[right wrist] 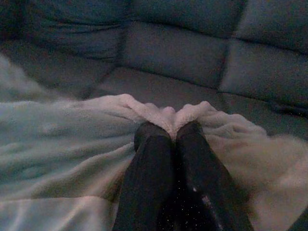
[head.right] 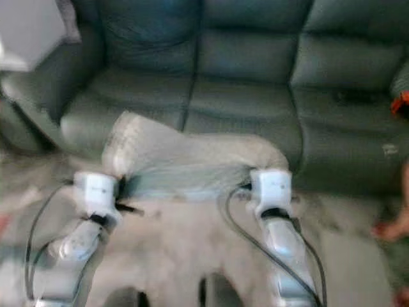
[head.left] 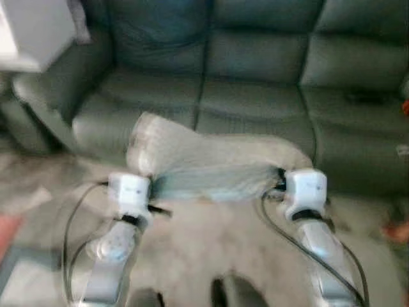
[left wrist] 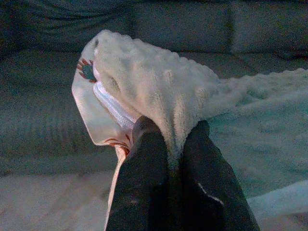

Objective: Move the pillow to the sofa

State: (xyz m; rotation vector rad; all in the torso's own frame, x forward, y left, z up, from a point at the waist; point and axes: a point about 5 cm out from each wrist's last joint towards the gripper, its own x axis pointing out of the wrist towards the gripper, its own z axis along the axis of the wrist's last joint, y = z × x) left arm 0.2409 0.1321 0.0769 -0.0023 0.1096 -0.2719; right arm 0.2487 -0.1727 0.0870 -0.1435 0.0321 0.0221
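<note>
Both eye views are blurring softly; edges are smearing throughout. The sofa (head.left: 255, 70) is running off the top and right edges. A pale boxy object (head.left: 32, 29) at far left is being cropped at the corner and is too blurred to identify. An orange-red patch (head.right: 399, 102) at the right edge is too cropped to tell. The pillow (head.left: 204, 163) is hiding the fingertips of the left gripper (left wrist: 169, 147) and the right gripper (right wrist: 173, 131), which are pinching its fabric.

Head eyes look down at sofa (head.left: 255, 70); wrist cameras close.
</note>
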